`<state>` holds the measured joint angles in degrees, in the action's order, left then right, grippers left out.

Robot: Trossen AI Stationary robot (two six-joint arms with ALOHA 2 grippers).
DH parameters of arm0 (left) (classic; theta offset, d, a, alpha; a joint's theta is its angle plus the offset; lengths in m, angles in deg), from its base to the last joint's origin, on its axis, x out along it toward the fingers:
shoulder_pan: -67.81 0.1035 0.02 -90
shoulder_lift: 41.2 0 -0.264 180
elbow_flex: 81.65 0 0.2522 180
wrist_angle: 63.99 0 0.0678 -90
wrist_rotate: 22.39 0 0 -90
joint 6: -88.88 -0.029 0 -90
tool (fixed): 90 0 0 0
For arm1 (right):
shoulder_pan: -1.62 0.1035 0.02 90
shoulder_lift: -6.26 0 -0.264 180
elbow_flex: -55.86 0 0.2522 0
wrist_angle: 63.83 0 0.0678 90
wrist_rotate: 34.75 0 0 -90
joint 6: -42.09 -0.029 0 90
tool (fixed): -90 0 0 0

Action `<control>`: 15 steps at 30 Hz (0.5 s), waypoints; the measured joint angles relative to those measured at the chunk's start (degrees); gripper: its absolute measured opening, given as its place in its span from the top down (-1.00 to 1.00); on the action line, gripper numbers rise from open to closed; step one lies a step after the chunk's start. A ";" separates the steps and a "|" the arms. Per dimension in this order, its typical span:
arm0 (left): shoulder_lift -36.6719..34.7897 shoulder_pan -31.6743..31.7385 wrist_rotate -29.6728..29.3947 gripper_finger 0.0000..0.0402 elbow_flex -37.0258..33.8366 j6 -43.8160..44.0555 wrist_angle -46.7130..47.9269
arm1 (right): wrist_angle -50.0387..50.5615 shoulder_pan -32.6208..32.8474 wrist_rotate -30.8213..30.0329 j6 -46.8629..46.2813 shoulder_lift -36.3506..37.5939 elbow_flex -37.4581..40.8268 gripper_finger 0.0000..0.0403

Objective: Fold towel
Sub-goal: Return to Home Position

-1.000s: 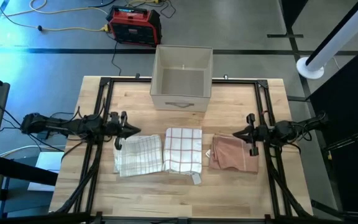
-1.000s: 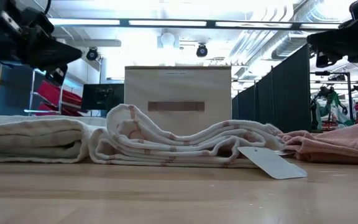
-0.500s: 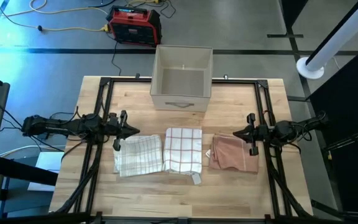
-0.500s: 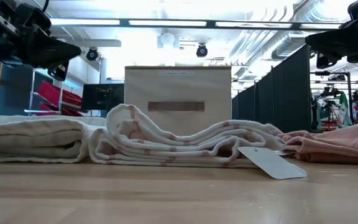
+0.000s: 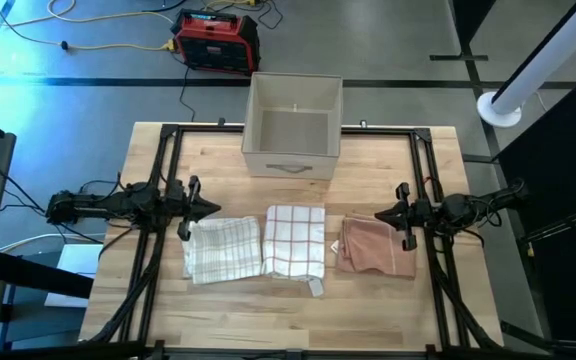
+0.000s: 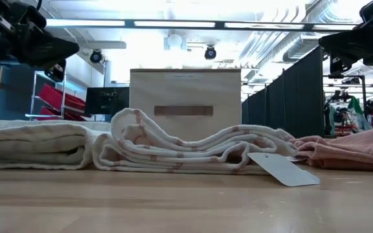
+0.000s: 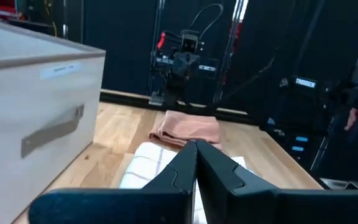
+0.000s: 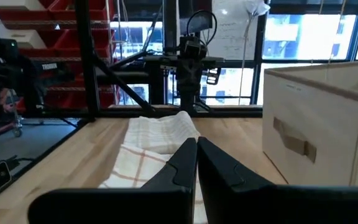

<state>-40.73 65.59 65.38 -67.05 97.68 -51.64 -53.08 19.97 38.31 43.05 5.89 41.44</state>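
Across the middle of the surface (image 5: 388, 160) three folded towels are laid side by side: cream towel (image 5: 223, 250), checked towel (image 5: 295, 240), brown towel (image 5: 376, 246); all are judged soft, light and limp, best taken at a folded edge; left hand (image 5: 211, 208) and right hand (image 5: 380, 216) are raised at the row's ends, each pressed together, empty.

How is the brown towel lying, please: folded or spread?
Folded: the brown towel lies as a compact rectangle, right of the red-checked towel.
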 joint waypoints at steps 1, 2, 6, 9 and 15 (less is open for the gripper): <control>0.03 0.00 -0.01 1.00 0.00 -0.11 0.34 | 0.00 0.01 0.01 0.18 -0.07 -0.01 1.00; 0.07 0.00 0.02 1.00 0.00 -0.44 0.63 | 0.00 0.02 0.01 0.51 -0.18 -0.01 1.00; 0.07 -0.02 0.01 1.00 0.00 -0.19 0.49 | 0.02 0.02 0.01 0.39 -0.76 -0.01 1.00; 0.11 -0.02 0.01 1.00 0.00 0.07 0.57 | 0.02 0.02 0.01 0.47 -0.82 -0.01 1.00; 0.11 -0.02 0.03 1.00 0.00 0.03 0.72 | 0.02 0.02 0.01 0.50 -0.80 -0.01 1.00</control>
<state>-40.62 65.57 65.42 -67.05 97.72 -50.92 -53.05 19.99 38.32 43.55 5.09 41.43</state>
